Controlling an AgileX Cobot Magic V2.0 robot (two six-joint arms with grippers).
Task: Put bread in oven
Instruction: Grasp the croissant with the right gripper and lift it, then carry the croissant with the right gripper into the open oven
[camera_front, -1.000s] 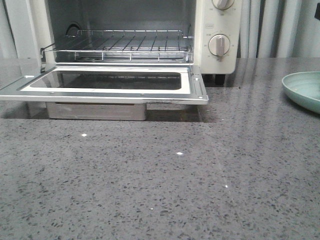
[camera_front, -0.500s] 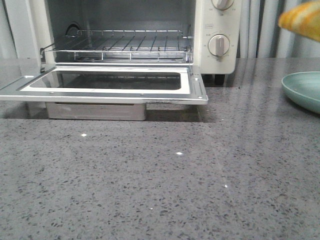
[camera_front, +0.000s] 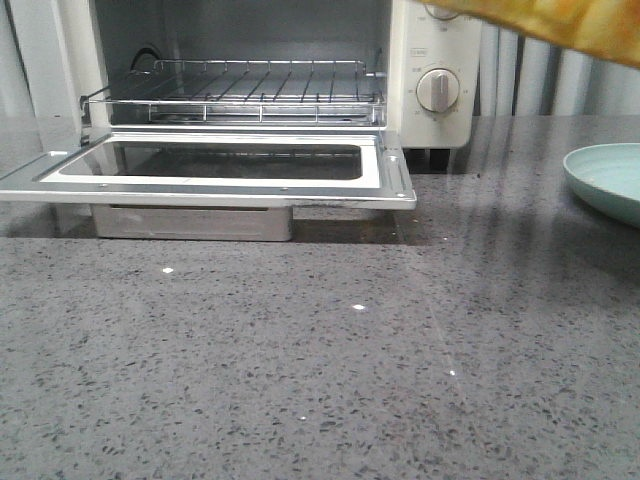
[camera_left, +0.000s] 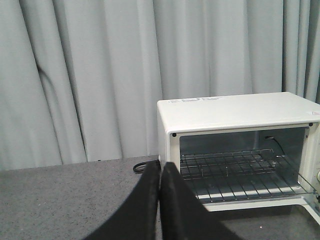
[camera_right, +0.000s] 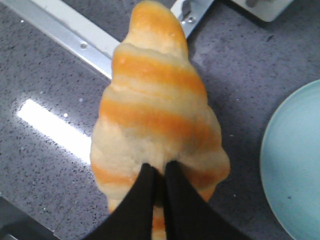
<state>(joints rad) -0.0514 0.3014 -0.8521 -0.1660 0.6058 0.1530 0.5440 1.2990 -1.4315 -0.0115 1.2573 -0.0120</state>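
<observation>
The cream-white oven (camera_front: 435, 75) stands at the back of the table with its glass door (camera_front: 210, 170) dropped flat and its wire rack (camera_front: 235, 95) bare. The bread (camera_right: 155, 110), golden-orange with paler stripes, hangs in the air with my right gripper (camera_right: 160, 167) shut on its wide end. In the front view the bread (camera_front: 560, 20) shows as a blurred orange band at the top right, above the oven's knobs. Its tip points toward the door's right corner. My left gripper (camera_left: 160, 166) is shut on nothing, off to the oven's (camera_left: 235, 107) left.
A pale green plate (camera_front: 610, 180) sits at the table's right edge, also seen beside the bread as the plate (camera_right: 295, 160). A black power cord (camera_left: 142, 166) lies behind the oven's left side. Grey curtains hang behind the speckled grey table (camera_front: 320, 360).
The bread was out of the front view a second ago, entered at the top right, and has now moved left, above and in front of the oven's control panel.
</observation>
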